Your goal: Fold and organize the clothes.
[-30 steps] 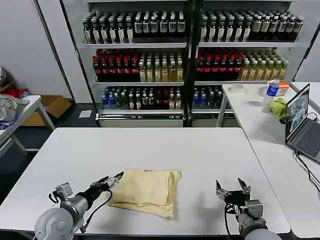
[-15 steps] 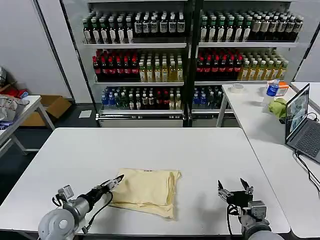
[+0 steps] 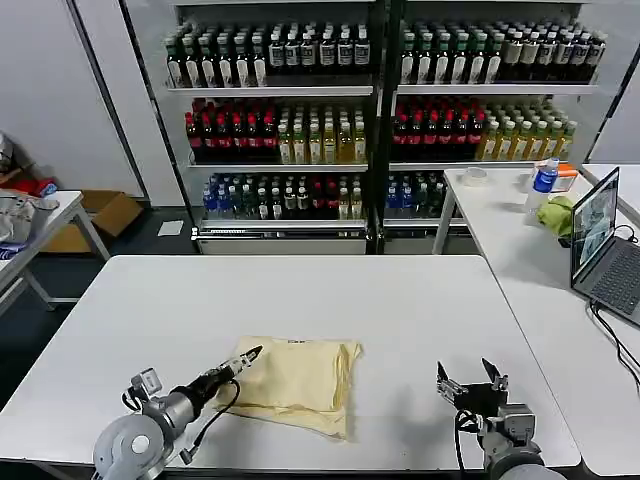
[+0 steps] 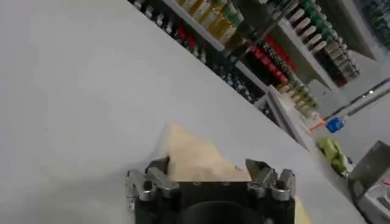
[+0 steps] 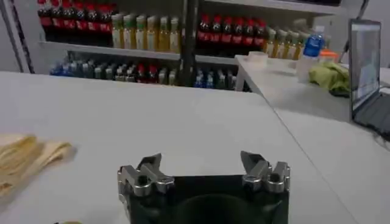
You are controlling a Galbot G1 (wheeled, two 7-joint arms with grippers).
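The clothes (image 3: 296, 378) are one pale cream-yellow garment, folded into a wrinkly rectangle near the front of the white table (image 3: 300, 295). A small dark label marks its far edge. My left gripper (image 3: 246, 360) is low at the garment's left edge, reaching over its far-left corner. In the left wrist view this gripper (image 4: 207, 169) is open, and the cream cloth (image 4: 194, 156) lies spread between its fingers. My right gripper (image 3: 470, 378) stands open over bare table, well to the right of the garment. In the right wrist view the gripper (image 5: 201, 162) holds nothing, and the garment (image 5: 24, 155) lies off to one side.
A second white table (image 3: 520, 250) on the right carries a laptop (image 3: 598, 225), a green cloth (image 3: 556, 215) and a blue bottle (image 3: 543, 180). Shelves of bottles (image 3: 380, 120) stand behind. A side table (image 3: 40, 225) with a grey-white bundle (image 3: 15, 215) is at far left.
My left gripper has slid right and forward, from just beside the garment's left edge to over its corner. My right gripper has barely moved.
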